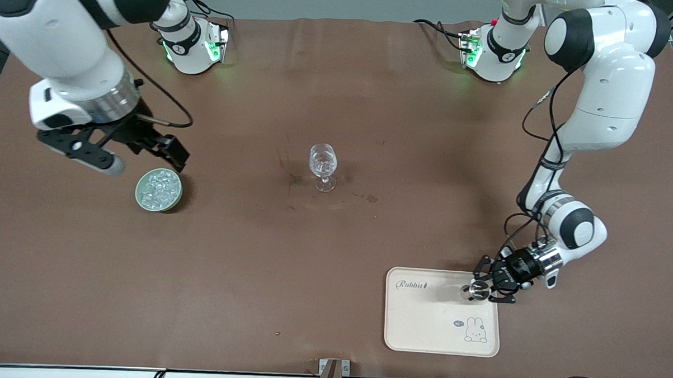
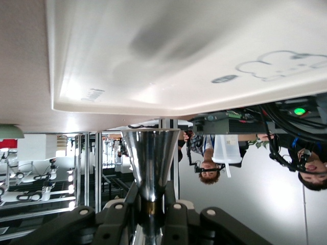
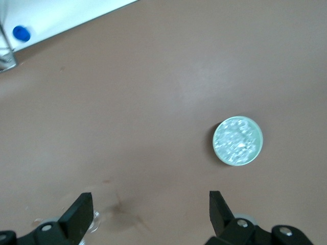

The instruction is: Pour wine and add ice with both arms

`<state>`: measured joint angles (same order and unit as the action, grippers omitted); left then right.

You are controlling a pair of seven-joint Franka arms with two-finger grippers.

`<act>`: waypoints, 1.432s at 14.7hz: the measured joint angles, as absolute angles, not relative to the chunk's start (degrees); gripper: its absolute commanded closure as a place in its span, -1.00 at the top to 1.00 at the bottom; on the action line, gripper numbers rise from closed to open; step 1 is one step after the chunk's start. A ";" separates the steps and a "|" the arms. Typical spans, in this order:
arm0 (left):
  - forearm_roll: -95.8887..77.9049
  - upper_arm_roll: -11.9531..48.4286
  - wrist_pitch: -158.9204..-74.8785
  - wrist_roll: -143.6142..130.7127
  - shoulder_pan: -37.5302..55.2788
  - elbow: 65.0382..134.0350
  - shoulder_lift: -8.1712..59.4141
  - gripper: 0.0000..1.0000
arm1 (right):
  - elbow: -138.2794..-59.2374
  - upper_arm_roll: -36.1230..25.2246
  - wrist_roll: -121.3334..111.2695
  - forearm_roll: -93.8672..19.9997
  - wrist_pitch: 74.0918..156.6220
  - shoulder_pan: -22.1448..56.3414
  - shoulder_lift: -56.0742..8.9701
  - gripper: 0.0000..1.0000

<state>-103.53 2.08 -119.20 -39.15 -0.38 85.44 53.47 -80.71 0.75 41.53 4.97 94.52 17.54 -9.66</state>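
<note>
Nearest the front edge of the table (image 1: 333,278), toward the left arm's end, lay a cream tray (image 1: 421,320) with a rabbit drawing. The left gripper (image 1: 487,286) was low over the tray's corner, fingers clamped on a shiny metal cup (image 2: 152,163), which was still in the air above the tray. Farther back, near the table's middle, stood a stemmed glass (image 1: 323,166), upright and clear. Toward the right arm's end sat a small pale green bowl (image 1: 158,190) heaped with the ice (image 3: 237,140). The right gripper (image 1: 142,151) hung in the air above the bowl's rim, its fingers (image 3: 82,212) spread wide and holding nothing.
</note>
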 measured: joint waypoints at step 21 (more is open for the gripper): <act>-86.27 -20.30 -84.72 -31.26 -4.17 85.22 53.57 1.00 | -79.65 -4.61 12.98 5.57 89.10 1.45 -6.97 1.00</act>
<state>-86.27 -20.30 -84.72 -31.26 -4.17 85.22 53.57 -79.65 -4.61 12.98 5.57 89.10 1.45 -6.97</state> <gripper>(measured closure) 0.000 0.000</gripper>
